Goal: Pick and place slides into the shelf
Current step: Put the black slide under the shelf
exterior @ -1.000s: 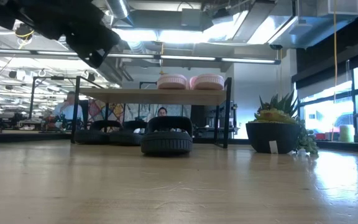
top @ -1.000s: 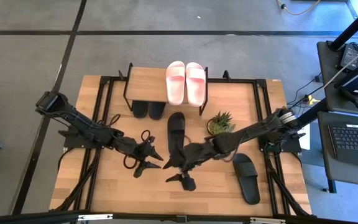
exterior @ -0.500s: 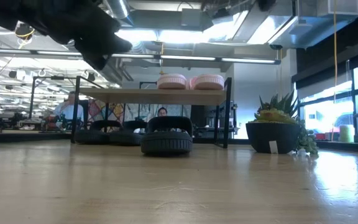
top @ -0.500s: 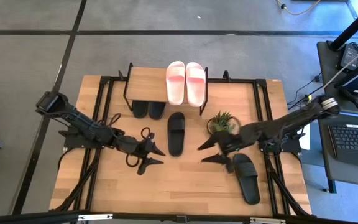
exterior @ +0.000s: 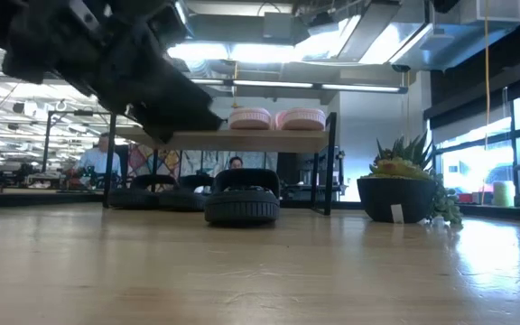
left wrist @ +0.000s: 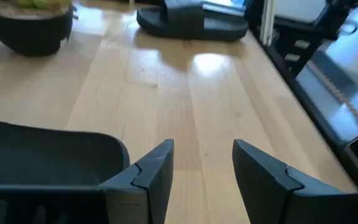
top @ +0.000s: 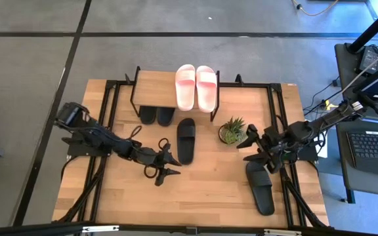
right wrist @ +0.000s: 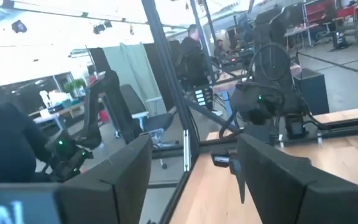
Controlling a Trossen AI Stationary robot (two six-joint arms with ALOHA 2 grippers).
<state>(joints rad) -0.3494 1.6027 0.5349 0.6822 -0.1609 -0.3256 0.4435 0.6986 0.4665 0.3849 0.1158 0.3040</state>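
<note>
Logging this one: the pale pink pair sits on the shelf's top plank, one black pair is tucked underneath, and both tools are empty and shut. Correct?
Not quite: both tools are open. The high view shows the left tool and right tool spread. The pink pair, shelf and black pair are as stated.

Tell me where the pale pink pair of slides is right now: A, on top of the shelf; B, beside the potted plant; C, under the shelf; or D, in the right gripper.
A: the high view shows the pink slides lying side by side on the plank top of the shelf.
</note>
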